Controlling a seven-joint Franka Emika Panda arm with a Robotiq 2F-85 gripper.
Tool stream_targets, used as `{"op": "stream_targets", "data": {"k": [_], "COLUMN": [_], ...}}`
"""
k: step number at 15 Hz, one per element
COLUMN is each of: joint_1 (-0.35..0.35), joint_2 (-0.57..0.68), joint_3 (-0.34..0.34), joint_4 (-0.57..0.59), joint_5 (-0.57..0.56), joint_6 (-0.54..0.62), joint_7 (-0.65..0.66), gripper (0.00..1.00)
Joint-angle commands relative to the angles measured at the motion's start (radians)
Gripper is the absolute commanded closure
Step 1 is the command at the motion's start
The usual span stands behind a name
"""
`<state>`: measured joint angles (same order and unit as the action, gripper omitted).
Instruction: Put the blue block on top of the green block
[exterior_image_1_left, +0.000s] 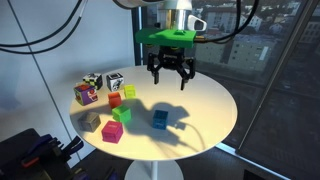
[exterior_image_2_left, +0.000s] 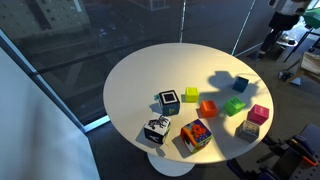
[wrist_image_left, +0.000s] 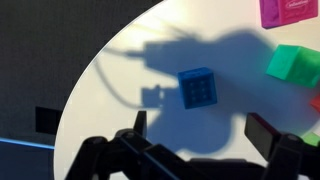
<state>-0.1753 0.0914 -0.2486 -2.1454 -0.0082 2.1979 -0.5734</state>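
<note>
The blue block (exterior_image_1_left: 160, 119) sits on the round white table (exterior_image_1_left: 205, 100), apart from the other cubes; it also shows in an exterior view (exterior_image_2_left: 241, 83) and in the wrist view (wrist_image_left: 197, 87). One green block (exterior_image_1_left: 123, 114) lies left of it, also seen in an exterior view (exterior_image_2_left: 235, 106) and the wrist view (wrist_image_left: 296, 64). A lime yellow block (exterior_image_1_left: 129, 93) sits farther back. My gripper (exterior_image_1_left: 172, 70) hangs open and empty well above the table, behind the blue block. In the wrist view its fingers (wrist_image_left: 155, 128) spread wide, with the blue block just beyond them.
A pink cube (exterior_image_1_left: 112, 131), a grey cube (exterior_image_1_left: 91, 121), an orange cube (exterior_image_1_left: 115, 100), a purple-and-yellow cube (exterior_image_1_left: 86, 94) and two black-and-white cubes (exterior_image_1_left: 115, 81) cluster on one side of the table. Glass walls stand behind the table.
</note>
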Motion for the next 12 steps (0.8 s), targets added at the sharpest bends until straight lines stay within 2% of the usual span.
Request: {"op": "stream_targets", "data": {"k": [1, 6, 12], "joint_1": [-0.036, -0.049, -0.052], "joint_2": [0.015, 0.067, 0.166], "joint_3": [0.022, 0.04, 0.071], "joint_4": [-0.045, -0.09, -0.074], "joint_5": [0.016, 0.013, -0.006], "joint_6": [0.08, 0.172, 0.227], "joint_7": [-0.052, -0.074, -0.047], "gripper": [0.0, 0.0, 0.0]}}
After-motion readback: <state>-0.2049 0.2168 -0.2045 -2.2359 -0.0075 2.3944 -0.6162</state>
